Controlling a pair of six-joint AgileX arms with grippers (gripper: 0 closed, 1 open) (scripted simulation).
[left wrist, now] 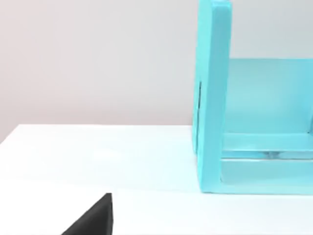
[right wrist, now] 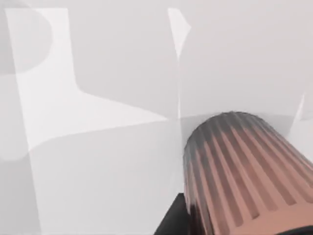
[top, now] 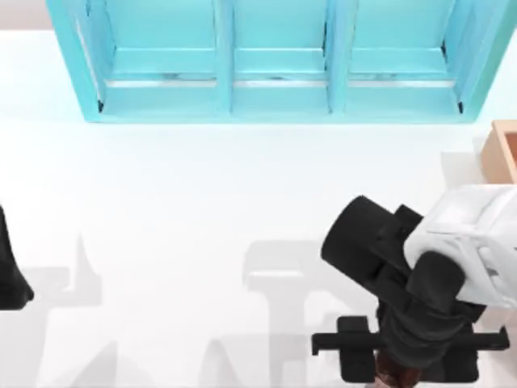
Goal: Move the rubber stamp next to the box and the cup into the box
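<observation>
The cup (right wrist: 244,171), coppery brown, round and ribbed, fills the near part of the right wrist view, with one black finger (right wrist: 171,223) against its side. My right gripper (top: 398,362) is at the table's front right, pointing down and shut on the cup (top: 394,375), of which a reddish-brown sliver shows under it. The box (top: 504,150), light tan, is cut off by the right edge, behind the right arm. The rubber stamp is out of view. My left arm (top: 11,275) stays parked at the left edge.
A big turquoise cabinet (top: 275,65) with open compartments runs along the back of the white table (top: 202,202); its side wall (left wrist: 212,98) stands close in the left wrist view. The right arm's white and black body covers the front right.
</observation>
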